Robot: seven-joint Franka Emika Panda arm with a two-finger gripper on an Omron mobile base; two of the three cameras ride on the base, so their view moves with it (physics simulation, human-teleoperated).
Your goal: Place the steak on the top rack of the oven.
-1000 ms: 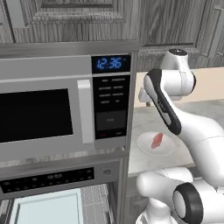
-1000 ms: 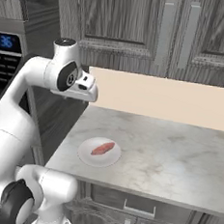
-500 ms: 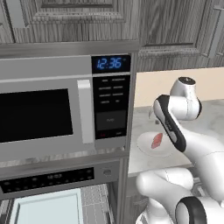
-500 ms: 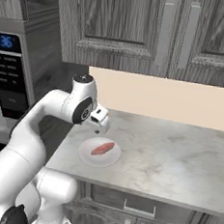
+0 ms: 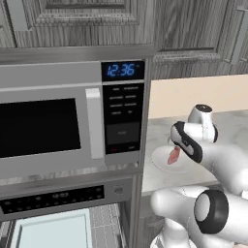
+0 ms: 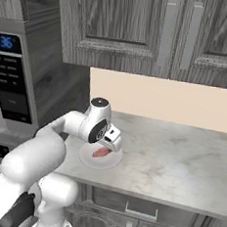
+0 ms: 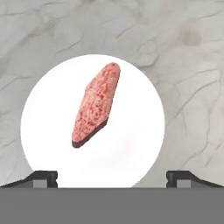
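Note:
The steak (image 7: 96,105) is a red-pink oblong slab lying on a round white plate (image 7: 131,144) on the marble counter. My gripper (image 7: 111,179) hovers straight above it, open, with the fingertips (image 7: 43,178) wide apart and nothing between them. From the base, the hand (image 6: 110,137) hangs just over the steak (image 6: 101,152) and partly hides the steak (image 5: 173,155). The oven (image 5: 53,198) shows its black control strip below the microwave. A strip of the wire top rack (image 5: 104,219) shows under it.
The microwave (image 5: 48,126) with blue clock digits fills the wall left of the counter (image 6: 179,166). Grey wood cabinets (image 6: 143,30) hang above it. A pale blue panel (image 5: 48,232) lies in the oven opening. The counter runs on to the right of the plate (image 6: 89,158).
The arm has swung down and forward from beside the microwave, and the hand now hangs close over the plate. The steak and plate have not moved.

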